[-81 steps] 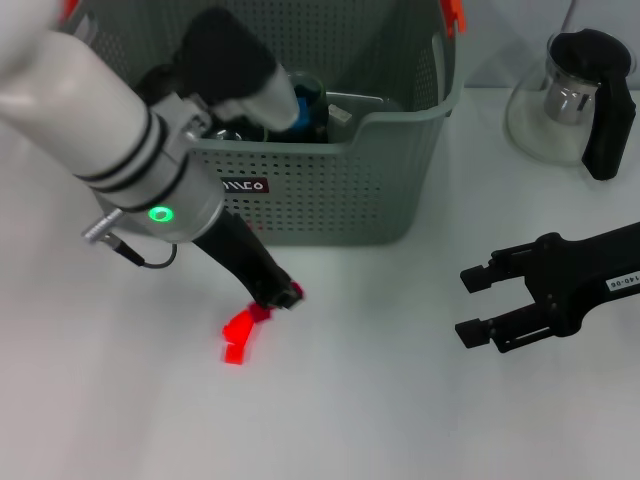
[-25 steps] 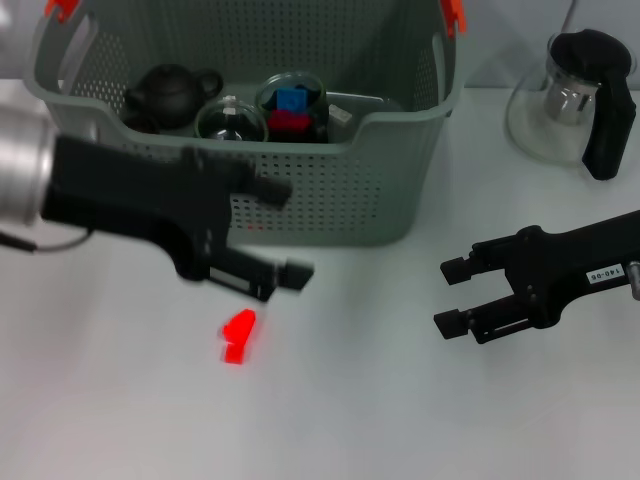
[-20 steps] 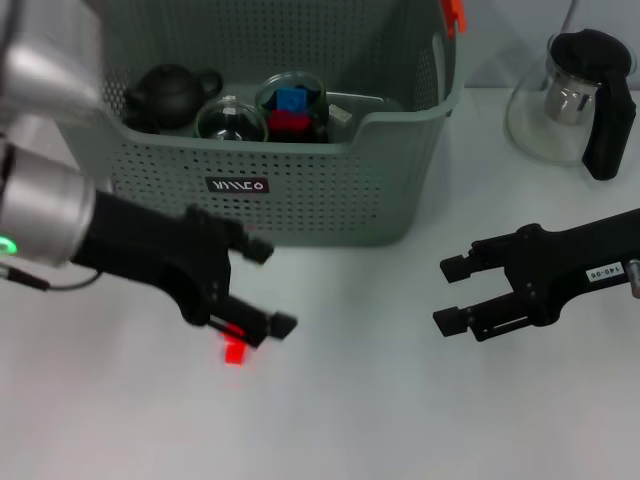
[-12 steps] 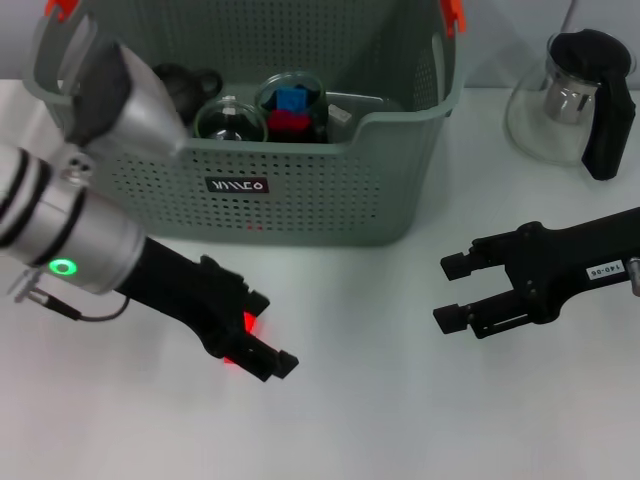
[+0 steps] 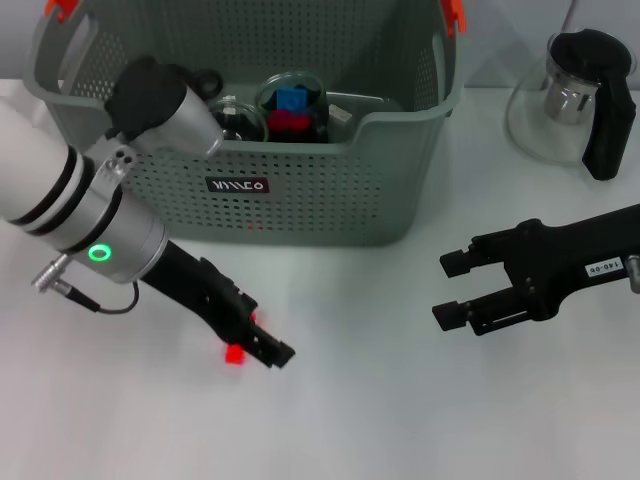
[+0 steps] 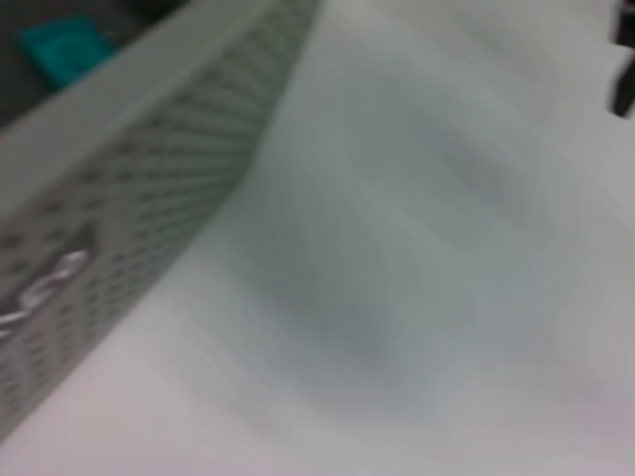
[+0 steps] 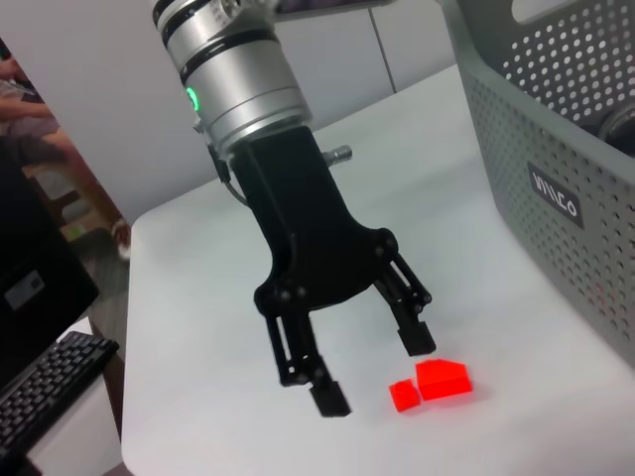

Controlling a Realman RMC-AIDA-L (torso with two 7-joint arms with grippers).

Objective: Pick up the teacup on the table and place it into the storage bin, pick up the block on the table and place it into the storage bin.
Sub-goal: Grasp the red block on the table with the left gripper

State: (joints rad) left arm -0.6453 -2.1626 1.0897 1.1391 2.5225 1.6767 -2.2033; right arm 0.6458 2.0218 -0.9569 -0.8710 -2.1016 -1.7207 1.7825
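Observation:
My left gripper (image 5: 258,335) hangs low over the table in front of the storage bin (image 5: 330,190), fingers open. In the right wrist view the left gripper (image 7: 375,369) stands spread with nothing between its fingers. Two red blocks lie on the table just beside them. From the head view only bits of the red blocks (image 5: 236,352) peek out beside the fingers. A clear glass teacup (image 5: 232,120) rests inside the bin. My right gripper (image 5: 445,290) hovers open over the table to the right, empty.
A black teapot (image 5: 200,78) and another glass with blue and red blocks (image 5: 290,105) are in the bin. The bin wall (image 6: 129,188) fills one side of the left wrist view. A glass teapot (image 5: 570,100) with a black handle stands at the far right.
My left arm swung away from the bin and lowered its open gripper onto the red blocks' spot, now partly covering it. The right gripper has barely moved.

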